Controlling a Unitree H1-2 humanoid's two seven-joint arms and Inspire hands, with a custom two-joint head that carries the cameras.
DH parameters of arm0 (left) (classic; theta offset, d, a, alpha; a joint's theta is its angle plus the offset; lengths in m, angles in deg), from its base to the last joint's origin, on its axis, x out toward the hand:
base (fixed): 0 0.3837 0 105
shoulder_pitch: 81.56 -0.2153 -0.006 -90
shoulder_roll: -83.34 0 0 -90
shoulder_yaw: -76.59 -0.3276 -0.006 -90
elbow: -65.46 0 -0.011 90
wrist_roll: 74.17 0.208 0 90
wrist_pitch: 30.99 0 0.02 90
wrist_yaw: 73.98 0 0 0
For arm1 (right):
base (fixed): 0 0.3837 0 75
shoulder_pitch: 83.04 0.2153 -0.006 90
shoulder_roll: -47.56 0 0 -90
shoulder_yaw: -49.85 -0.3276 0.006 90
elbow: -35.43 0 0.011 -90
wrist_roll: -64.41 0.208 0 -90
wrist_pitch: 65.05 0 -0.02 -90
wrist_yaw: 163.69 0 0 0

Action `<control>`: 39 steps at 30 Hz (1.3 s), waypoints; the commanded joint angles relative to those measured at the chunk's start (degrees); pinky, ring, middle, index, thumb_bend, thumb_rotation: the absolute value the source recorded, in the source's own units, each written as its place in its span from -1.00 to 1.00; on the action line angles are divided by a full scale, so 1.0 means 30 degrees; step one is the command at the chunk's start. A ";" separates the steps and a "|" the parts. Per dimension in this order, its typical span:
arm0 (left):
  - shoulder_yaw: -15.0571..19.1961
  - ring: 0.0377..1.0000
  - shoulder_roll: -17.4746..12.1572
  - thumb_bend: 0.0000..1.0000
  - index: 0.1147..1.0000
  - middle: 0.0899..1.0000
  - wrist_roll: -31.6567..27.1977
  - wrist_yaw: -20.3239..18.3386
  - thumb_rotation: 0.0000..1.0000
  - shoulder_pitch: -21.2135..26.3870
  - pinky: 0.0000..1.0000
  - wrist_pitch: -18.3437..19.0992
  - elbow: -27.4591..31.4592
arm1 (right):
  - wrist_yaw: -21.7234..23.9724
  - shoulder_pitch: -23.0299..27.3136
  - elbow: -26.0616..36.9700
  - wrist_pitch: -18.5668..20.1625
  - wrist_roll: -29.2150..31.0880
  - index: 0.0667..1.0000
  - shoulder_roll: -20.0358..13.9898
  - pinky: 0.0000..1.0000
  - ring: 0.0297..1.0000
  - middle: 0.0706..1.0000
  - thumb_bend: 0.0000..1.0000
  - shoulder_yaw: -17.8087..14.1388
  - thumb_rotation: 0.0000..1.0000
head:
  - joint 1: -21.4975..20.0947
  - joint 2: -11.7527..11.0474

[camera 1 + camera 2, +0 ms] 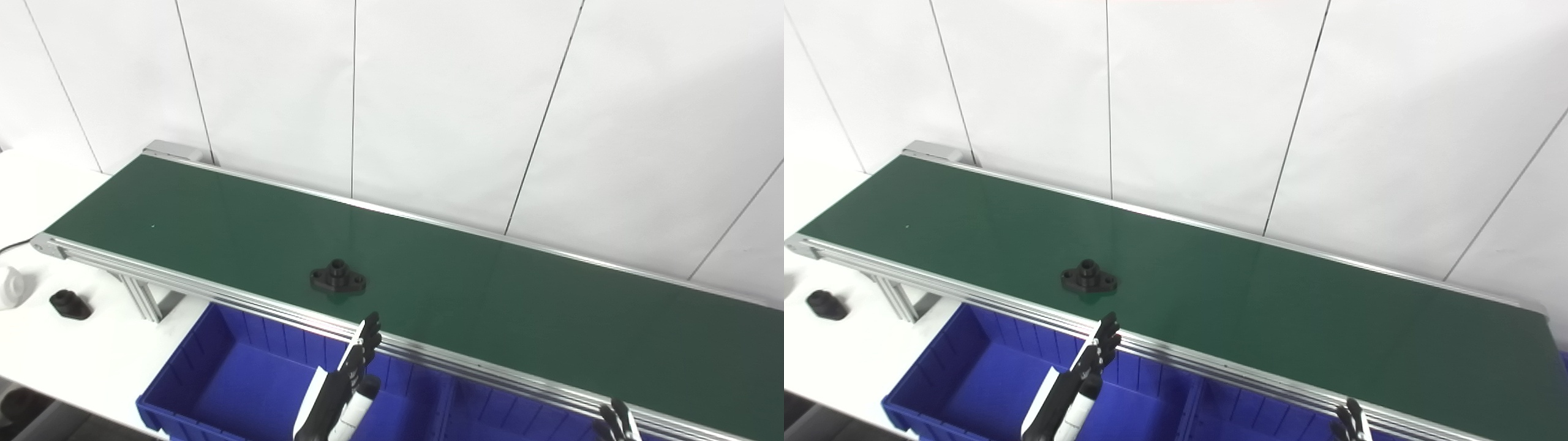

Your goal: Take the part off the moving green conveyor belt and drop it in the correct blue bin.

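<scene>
A black flanged part point(337, 277) with a short round boss lies on the green conveyor belt point(490, 288), near its front edge. My left hand point(354, 361) is open and empty, its fingers pointing up over the left blue bin point(202, 373), just below and right of the part and apart from it. Only the fingertips of my right hand point(618, 421) show at the bottom edge, by the belt's front rail. A second blue bin point(490, 416) adjoins the first on the right.
A small black part point(70, 304) and a white object point(9, 286) lie on the white table at the left, beside the conveyor's leg point(144, 299). A white panelled wall stands behind the belt.
</scene>
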 commanded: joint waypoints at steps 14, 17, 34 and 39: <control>0.0099 0.93 -0.0153 0.47 1.00 1.00 -0.0267 -0.0291 0.87 0.1525 0.92 0.0493 0.0210 | 0.0293 0.3708 0.2685 0.1095 -0.5739 0.80 -0.1575 0.49 0.59 0.62 0.59 -0.0353 0.02 | -0.1652 0.0105; -0.0099 0.94 0.0183 0.49 1.00 1.00 -0.0508 -0.0298 0.83 0.1768 0.92 0.0543 0.0087 | 0.1331 0.5195 0.2516 0.2478 -0.6081 0.73 -0.1745 0.44 0.59 0.64 0.58 -0.0085 0.00 | -0.1581 0.0028; -0.0401 0.92 0.0927 0.44 1.00 1.00 -0.0910 -0.0279 0.82 0.2034 0.88 0.0213 0.0325 | 0.3566 1.1616 -0.0876 0.5232 -0.9980 0.66 -0.1863 0.16 0.39 0.54 0.71 0.3024 -0.11 | -0.1791 0.0101; -0.0568 0.92 0.0875 0.44 1.00 0.99 -0.0801 -0.0330 0.82 0.1592 0.88 0.0286 0.0850 | 0.3302 1.3176 -0.3163 0.4738 -1.0894 0.69 -0.1705 0.20 0.42 0.57 0.70 0.4099 -0.07 | -0.1781 0.0204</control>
